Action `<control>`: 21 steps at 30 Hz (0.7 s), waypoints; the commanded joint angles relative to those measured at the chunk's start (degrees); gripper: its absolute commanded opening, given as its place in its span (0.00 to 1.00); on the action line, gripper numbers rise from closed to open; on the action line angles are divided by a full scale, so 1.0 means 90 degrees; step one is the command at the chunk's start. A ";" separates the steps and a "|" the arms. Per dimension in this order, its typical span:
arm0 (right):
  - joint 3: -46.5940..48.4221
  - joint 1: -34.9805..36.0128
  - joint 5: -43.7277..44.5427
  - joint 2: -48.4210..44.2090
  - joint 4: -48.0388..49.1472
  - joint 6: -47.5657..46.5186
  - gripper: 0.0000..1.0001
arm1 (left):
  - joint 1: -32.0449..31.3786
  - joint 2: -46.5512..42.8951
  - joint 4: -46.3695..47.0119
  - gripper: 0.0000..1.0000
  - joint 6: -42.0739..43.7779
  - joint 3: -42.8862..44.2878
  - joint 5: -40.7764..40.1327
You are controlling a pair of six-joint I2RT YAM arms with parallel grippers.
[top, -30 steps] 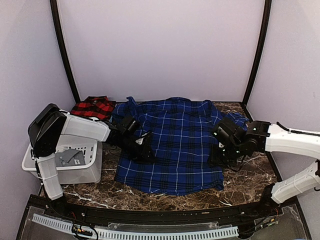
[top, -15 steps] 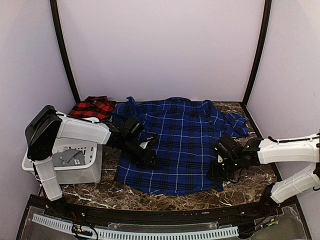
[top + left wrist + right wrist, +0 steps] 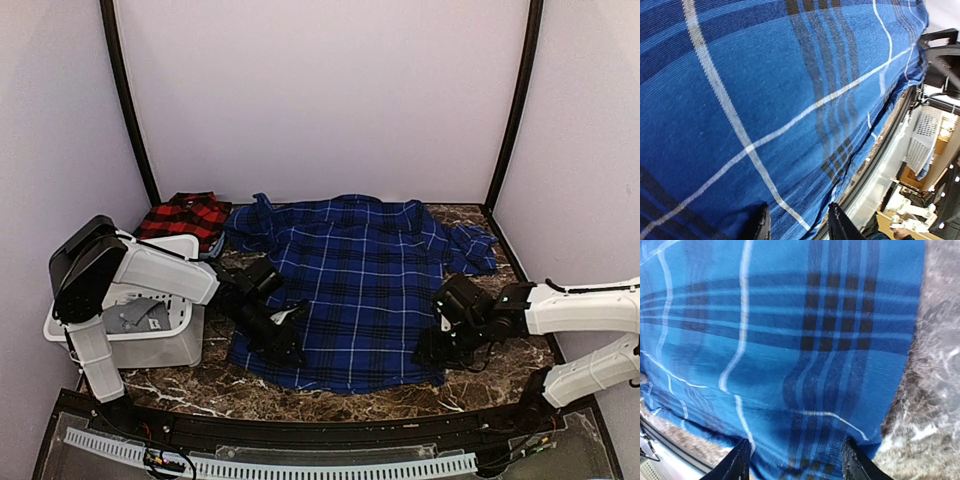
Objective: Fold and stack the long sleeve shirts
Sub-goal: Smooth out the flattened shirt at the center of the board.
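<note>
- Holding the left gripper part open over the dark blue shirt (image 3: 360, 275), close to the near-left hem
- Straddling the near-right hem with the right gripper (image 3: 797, 465), fingers spread wide, cloth flat between them, nothing gripped
- Spread across the marble table (image 3: 500, 345), collar toward the back wall
- Beside its far-left sleeve, a red-and-black shirt (image 3: 185, 213)
- At left, a white basket (image 3: 160, 340)

Blue shirt (image 3: 360, 290): dark blue plaid, thin white lines, black stripe bands.
Red shirt (image 3: 185, 215), beyond blue shirt's far-left corner: red-and-black check.
Basket (image 3: 165, 348), left of blue shirt: white.
Table (image 3: 485, 385) under blue shirt: brown marble, white veins.
Walls (image 3: 320, 100) behind blue shirt: pale lilac.
</note>
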 commanded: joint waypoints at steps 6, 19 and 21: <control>0.0867 -0.0865 0.0067 0.0356 0.0488 -0.0700 0.55 | -0.0015 -0.0446 -0.1071 0.38 0.0485 -0.0342 -0.0447; 0.1221 -0.1908 -0.0226 0.2449 0.1967 -0.1302 0.38 | -0.0017 -0.0454 -0.1188 0.38 0.0560 -0.0166 -0.0553; 0.1380 -0.2077 -0.0258 0.2770 0.2009 -0.1472 0.38 | -0.0017 -0.0417 -0.1168 0.38 0.0568 -0.0126 -0.0543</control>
